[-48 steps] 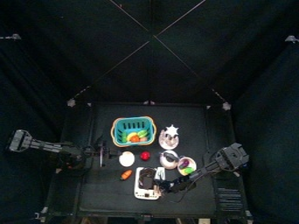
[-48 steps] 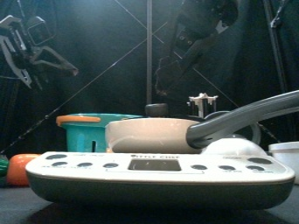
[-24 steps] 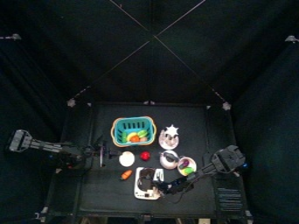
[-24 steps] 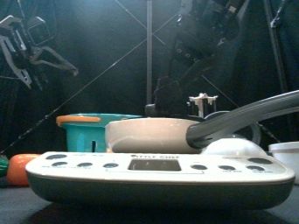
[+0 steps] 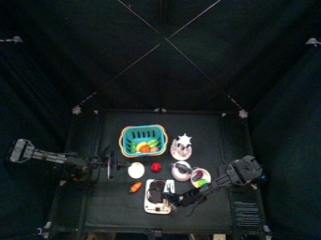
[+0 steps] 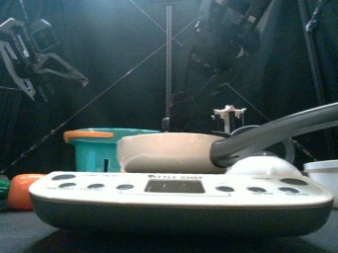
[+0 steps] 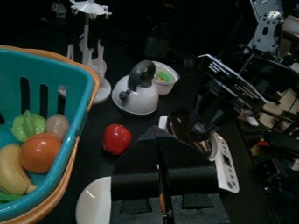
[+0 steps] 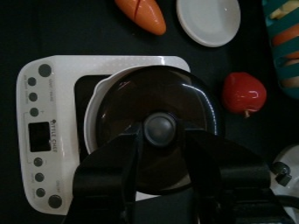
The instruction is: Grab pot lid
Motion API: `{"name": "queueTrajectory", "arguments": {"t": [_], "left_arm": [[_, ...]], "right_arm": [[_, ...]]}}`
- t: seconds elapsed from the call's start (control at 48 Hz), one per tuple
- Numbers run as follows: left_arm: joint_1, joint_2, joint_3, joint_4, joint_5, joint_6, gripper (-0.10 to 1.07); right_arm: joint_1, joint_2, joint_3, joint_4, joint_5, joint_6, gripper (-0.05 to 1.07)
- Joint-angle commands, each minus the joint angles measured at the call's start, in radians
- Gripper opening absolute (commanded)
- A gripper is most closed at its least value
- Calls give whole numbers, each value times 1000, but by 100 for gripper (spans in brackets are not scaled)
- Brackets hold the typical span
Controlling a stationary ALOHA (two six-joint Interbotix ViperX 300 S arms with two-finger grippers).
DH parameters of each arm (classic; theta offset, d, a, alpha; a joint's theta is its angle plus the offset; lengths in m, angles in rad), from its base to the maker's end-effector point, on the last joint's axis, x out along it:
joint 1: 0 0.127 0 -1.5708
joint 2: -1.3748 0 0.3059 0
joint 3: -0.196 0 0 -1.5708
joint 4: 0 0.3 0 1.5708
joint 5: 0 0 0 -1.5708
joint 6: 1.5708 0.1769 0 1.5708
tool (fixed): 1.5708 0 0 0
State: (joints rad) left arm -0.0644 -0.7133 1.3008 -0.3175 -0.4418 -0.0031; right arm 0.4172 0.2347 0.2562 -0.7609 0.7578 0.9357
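The pot lid (image 8: pixel 156 112) is dark glass with a round black knob (image 8: pixel 159 128). It sits on a cream pot (image 6: pixel 169 152) on the white hob (image 8: pixel 49 122). My right gripper (image 8: pixel 159 142) hangs right over the lid, open, with one jaw on each side of the knob and holding nothing. In the top view it reaches over the hob (image 5: pixel 158 196) from the right. My left gripper (image 7: pixel 163 175) is held up over the table's left, shut and empty.
A teal basket (image 5: pixel 143 141) of fruit stands at the back, with a mug tree (image 5: pixel 185 142) beside it. A white plate (image 5: pixel 135 170) and a carrot (image 5: pixel 135 187) lie left of the hob, and a red fruit behind it. A kettle (image 5: pixel 183 171) and a small bowl (image 5: pixel 201 179) stand close to its right.
My right arm has come down a little, its gripper still over the pot. The left arm has not moved.
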Motion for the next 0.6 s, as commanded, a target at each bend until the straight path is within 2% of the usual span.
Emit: {"name": "queueTrajectory", "arguments": {"t": [0.0, 0.125, 0.583], "left_arm": [[2, 2, -11, -2, -5, -2, -3], [2, 2, -11, -2, -5, -2, -3], [2, 2, -11, 0, -5, -2, -3]], "right_arm": [[-5, -17, -14, -3, -5, 2, 63], [-5, -18, -14, -3, -5, 2, 58], [3, -69, -20, -21, 8, 3, 58]]}}
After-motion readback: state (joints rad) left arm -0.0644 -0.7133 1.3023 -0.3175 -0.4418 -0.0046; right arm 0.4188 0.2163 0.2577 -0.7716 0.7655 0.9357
